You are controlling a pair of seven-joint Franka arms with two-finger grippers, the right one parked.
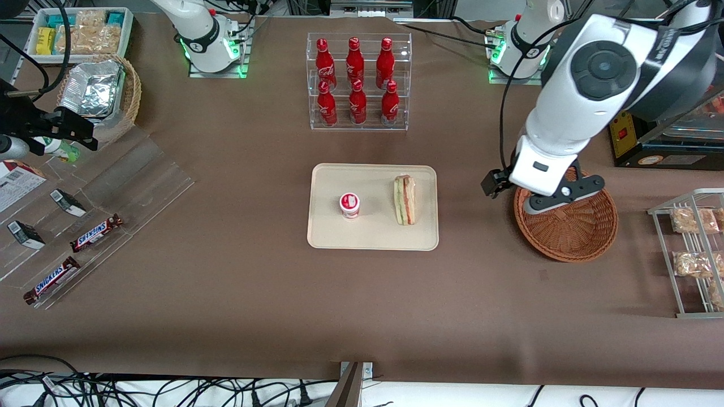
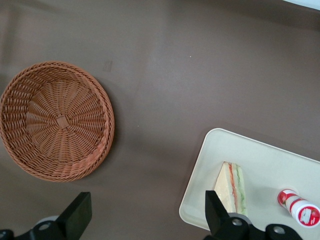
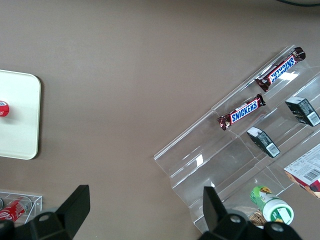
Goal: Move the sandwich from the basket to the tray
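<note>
Sandwich lies on tray beside cup; basket empty. I read gripper, jaws apart, holding nothing, above the table between basket and tray, as released.

Even overhead light, bright, all views sharp. Soft short shadows under the tray and basket. Gripper hangs above the table; glare on the acrylic rack
</note>
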